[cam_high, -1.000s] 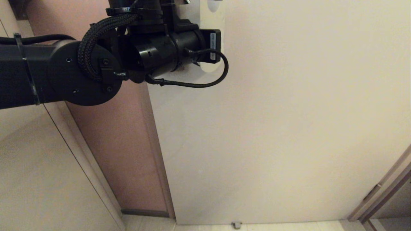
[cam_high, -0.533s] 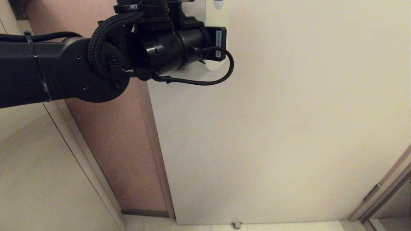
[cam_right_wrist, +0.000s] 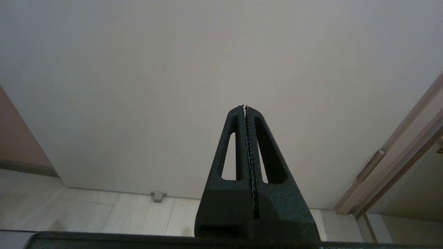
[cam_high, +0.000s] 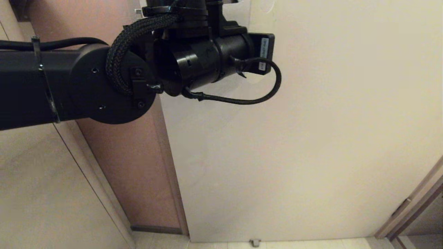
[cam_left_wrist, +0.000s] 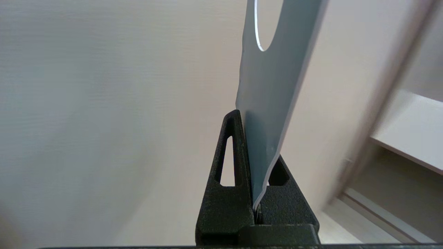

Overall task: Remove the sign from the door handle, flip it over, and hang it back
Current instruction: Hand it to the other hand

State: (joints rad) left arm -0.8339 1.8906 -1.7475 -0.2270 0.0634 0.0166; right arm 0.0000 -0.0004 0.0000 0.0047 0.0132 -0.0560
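Observation:
My left gripper (cam_left_wrist: 254, 152) is shut on the lower rounded end of the sign (cam_left_wrist: 273, 86). The card stands nearly edge-on in the left wrist view, its pale face showing, with the oval hole at its far end. It hangs free in front of the pale door. In the head view only a pale strip of the sign (cam_high: 242, 15) shows above my left wrist (cam_high: 207, 58), at the top edge. The door handle is out of view. My right gripper (cam_right_wrist: 245, 107) is shut and empty, low before the door.
The pale door (cam_high: 311, 138) fills most of the head view. Its edge and a pinkish wall (cam_high: 131, 155) lie to the left, a brown door frame (cam_high: 415, 204) at the lower right. A small door stop (cam_high: 254, 242) sits on the tiled floor.
My left arm has moved to the right and slightly down across the door, carrying the sign with it. The right gripper shows no change.

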